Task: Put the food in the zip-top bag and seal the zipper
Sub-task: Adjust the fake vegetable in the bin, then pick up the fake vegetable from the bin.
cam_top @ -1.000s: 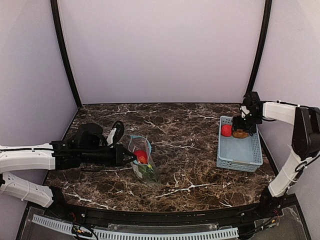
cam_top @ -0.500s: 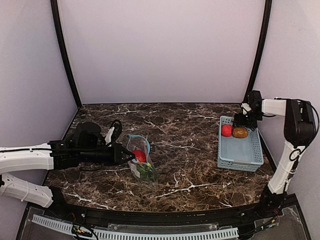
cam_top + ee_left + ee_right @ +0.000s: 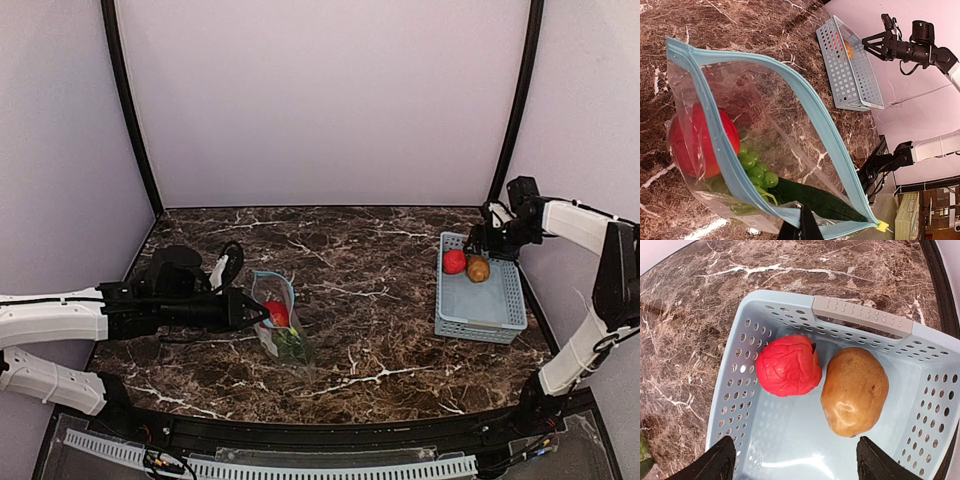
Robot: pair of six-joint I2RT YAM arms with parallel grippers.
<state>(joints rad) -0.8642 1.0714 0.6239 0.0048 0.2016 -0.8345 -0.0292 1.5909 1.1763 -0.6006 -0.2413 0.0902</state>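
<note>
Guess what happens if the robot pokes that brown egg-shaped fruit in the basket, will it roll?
Probably wobbles rather than rolls straight: the brown fruit is oval. Its shiny skin may be slippery. The basket walls should stop it.

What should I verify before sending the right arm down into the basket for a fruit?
1. Is the right gripper open above the basket: ok.
2. Are the red fruit and the brown oval fruit uncovered in the basket: ok.
3. Is there finger room between those two: cannot tell, they lie very close.
4. Is the left gripper clamped on the edge of the zip-top bag: ok.
5. Is the zipper spread, with the mouth open: ok.
6. Is there space beside the bagged red fruit and the grapes: cannot tell.
</note>
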